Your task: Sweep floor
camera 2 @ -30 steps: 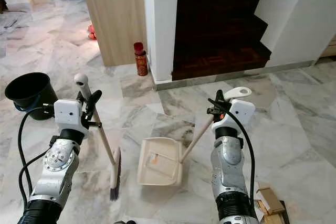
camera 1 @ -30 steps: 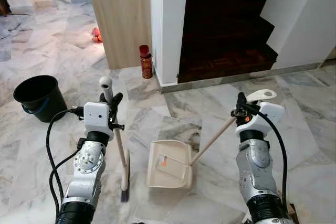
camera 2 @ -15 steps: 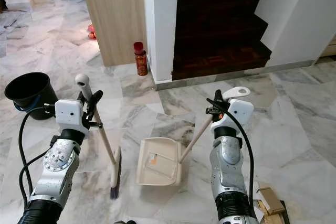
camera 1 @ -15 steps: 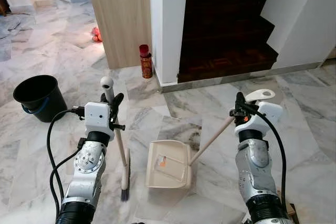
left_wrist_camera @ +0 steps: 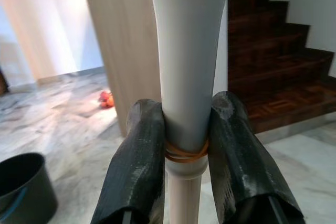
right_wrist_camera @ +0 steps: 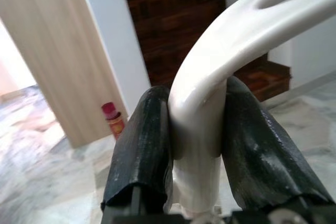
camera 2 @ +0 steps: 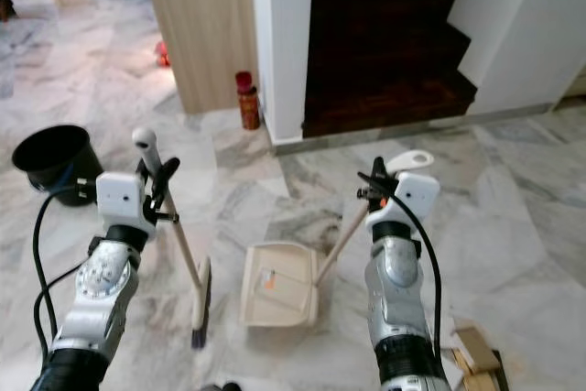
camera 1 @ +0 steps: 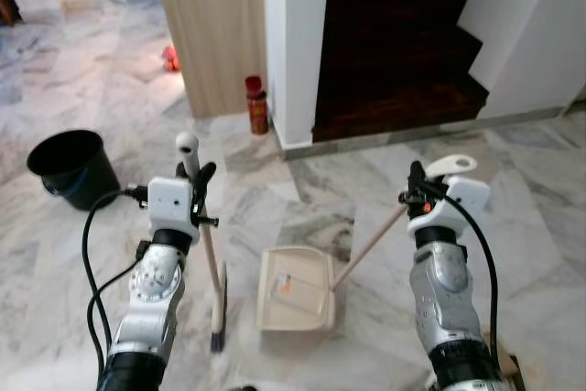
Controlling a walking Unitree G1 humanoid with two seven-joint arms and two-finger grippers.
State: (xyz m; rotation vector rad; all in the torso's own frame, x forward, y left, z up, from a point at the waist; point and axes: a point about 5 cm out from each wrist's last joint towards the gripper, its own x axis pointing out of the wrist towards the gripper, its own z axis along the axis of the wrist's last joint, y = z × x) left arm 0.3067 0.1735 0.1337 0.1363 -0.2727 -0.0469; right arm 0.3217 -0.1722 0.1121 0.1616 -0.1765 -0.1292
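A: Any change in the last second?
B: Whole view drifted slightly, so the camera moved. Dustpan (camera 1: 295, 288) flat on the marble floor (camera 1: 366, 180) as before, broom (camera 1: 211, 267) just beside it, bristles down. No stroke begun, I judge.
A: Claws?
B: Left claw (left_wrist_camera: 181, 145) clamped on the broom handle; right claw (right_wrist_camera: 197, 129) clamped on the dustpan handle (camera 1: 371, 247).
A: Obstacles?
B: Staircase (camera 1: 398, 43) and wall ahead, black bucket (camera 1: 71, 165) to the left, red bottle (camera 1: 257, 105) by the wall corner.
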